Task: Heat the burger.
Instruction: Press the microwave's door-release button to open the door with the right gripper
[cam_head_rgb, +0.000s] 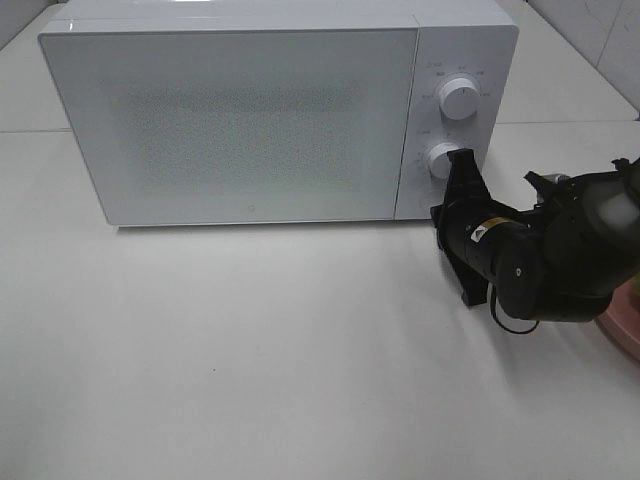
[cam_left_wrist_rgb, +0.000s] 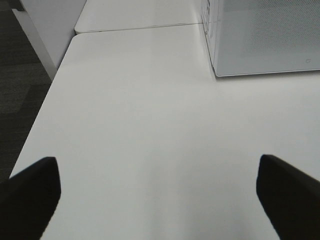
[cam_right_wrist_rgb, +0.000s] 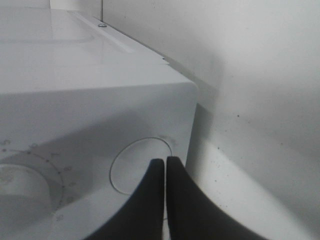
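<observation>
**A:** How does the right gripper (cam_right_wrist_rgb: 165, 162) stand?

**B:** Its two dark fingers are pressed flat together, with no gap and nothing between them. The tips point at the control panel of the white microwave (cam_head_rgb: 250, 110), at the flat round button below the knobs. In the right wrist view they overlap the rim of that round button. Whether they actually press on it I cannot tell.

**A:** And from the high camera?

**B:** The tip sits just beside the lower knob, on its right, below the upper knob (cam_head_rgb: 460, 98). The microwave stands toward the back edge of the table (cam_head_rgb: 250, 350), with its door (cam_head_rgb: 235, 125) shut.

**A:** And the left gripper (cam_left_wrist_rgb: 160, 200)?

**B:** It is spread wide. One fingertip (cam_left_wrist_rgb: 30, 195) shows at each lower corner of the left wrist view, with only bare table between them. It holds nothing and touches nothing, and it is near the table's left edge. The high camera does not catch it.

**A:** Where is the burger?

**B:** It shows in no view. At the table's right edge a sliver of a pink plate (cam_head_rgb: 625, 325) peeks out from behind the right arm, which hides the rest. The speckled door lets nothing inside be made out either, so I cannot place it.
</observation>
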